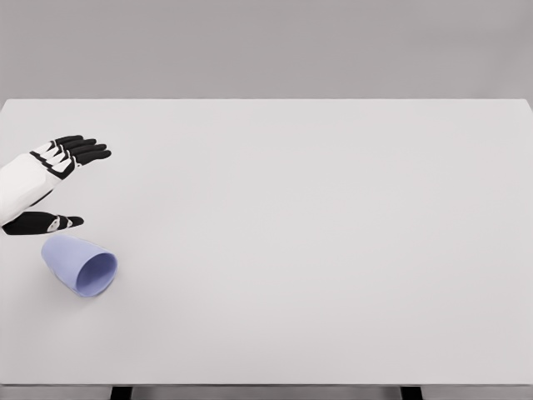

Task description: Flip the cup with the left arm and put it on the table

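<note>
Head view, only one given: pale blue cup (80,265) lying on its side on the white table (316,233), near front-left corner, mouth turned toward lower right w/ the inside visible, closed base pointing up-left. Left hand (52,179) coming in from the left edge, just above and behind the cup, fingers (83,148) stretched out flat & spread, thumb (50,222) splayed low close to the cup's base, though contact can't be confirmed from this angle. Wide open, holding nothing. No right arm anywhere in shot. Progress, judging by this: barely begun, approx. at the reach stage. Not yet grasped, not lifted, not turned upright. Still to do: close around the cup body, raise it, rotate so the mouth faces up, set it standing on the table, let go
</note>
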You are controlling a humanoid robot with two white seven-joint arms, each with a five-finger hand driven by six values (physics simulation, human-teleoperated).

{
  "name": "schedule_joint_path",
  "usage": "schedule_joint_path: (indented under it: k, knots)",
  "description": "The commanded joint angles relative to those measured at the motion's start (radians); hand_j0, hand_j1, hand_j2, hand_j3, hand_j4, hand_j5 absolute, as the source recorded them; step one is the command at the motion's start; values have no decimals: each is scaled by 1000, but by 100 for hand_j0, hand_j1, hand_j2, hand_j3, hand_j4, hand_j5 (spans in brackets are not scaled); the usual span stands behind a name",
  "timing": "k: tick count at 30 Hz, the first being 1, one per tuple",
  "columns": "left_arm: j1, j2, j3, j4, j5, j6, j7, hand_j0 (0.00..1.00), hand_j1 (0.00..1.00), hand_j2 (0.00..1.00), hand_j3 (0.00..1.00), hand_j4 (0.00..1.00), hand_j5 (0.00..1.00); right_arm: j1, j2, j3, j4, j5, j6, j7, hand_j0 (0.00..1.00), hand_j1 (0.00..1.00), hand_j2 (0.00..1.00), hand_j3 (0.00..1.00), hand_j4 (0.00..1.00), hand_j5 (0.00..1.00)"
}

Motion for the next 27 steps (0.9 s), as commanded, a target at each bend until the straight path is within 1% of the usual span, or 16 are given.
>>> schedule_joint_path:
  k: [1, 7, 9, 15, 16, 18, 19, 20, 21, 22, 24, 25, 26, 27]
  knots:
    - [0, 3, 1, 0, 7, 0, 1, 100, 100, 100, 100, 100, 100, 0, 0, 1, 1, 0, 0, 2, 100, 100, 100, 100, 100, 100]
    - [-3, 4, 4, 1, -5, 0, 1, 100, 100, 100, 100, 100, 100, 6, 0, -2, 4, 0, 1, 2, 100, 100, 100, 100, 100, 100]
    - [-18, 9, 8, 1, -7, 0, 1, 100, 100, 100, 100, 100, 100, 6, 0, -3, 3, 0, 1, 2, 100, 100, 100, 100, 100, 100]
    - [-18, 15, 16, 1, -7, 0, 8, 100, 100, 100, 100, 100, 100, 6, 0, -2, 4, 0, 1, 2, 100, 100, 100, 100, 100, 100]
    - [-18, 27, 16, 3, -5, 0, -1, 100, 100, 100, 100, 100, 100, 6, 0, -3, 3, 0, 1, 2, 100, 100, 100, 100, 100, 100]
    - [-9, 212, 8, 3, 33, 0, -2, 100, 100, 100, 100, 100, 100, 6, 0, -3, 3, 0, 1, 2, 100, 100, 100, 100, 100, 100]
    - [-3, 306, 4, 3, 86, 0, -2, 100, 100, 100, 100, 100, 100, 6, 0, -2, 3, 0, 1, 2, 100, 100, 100, 100, 100, 100]
    - [-2, 441, -15, 3, 159, 0, -32, 100, 100, 100, 100, 100, 100, 6, 0, -3, 3, 0, 1, 2, 100, 100, 100, 100, 100, 100]
    - [-2, 490, -28, 3, 205, 0, -70, 100, 100, 100, 100, 100, 100, 6, 0, -3, 3, 0, 1, 2, 100, 100, 100, 100, 100, 100]
    - [-2, 522, -39, 1, 272, 0, -140, 100, 100, 100, 100, 100, 100, 6, 0, -3, 3, 0, 1, 2, 100, 100, 100, 100, 100, 100]
    - [-2, 532, -44, -2, 439, 0, -341, 99, 99, 99, 99, 99, 99, 6, 0, -3, 3, 0, 1, 2, 100, 100, 100, 100, 100, 100]
    - [-3, 532, -44, -11, 576, 0, -508, 99, 99, 99, 99, 99, 99, 6, 0, -3, 3, 0, 1, 2, 100, 100, 100, 100, 100, 100]
    - [-8, 529, -44, -26, 657, 0, -543, 99, 99, 99, 99, 99, 99, 6, 0, -2, 4, 0, 1, 2, 100, 100, 100, 100, 100, 100]
    - [-18, 524, -41, -31, 734, 0, -543, 99, 99, 99, 99, 99, 99, 6, 0, -3, 4, 0, 1, 2, 100, 100, 100, 100, 100, 100]
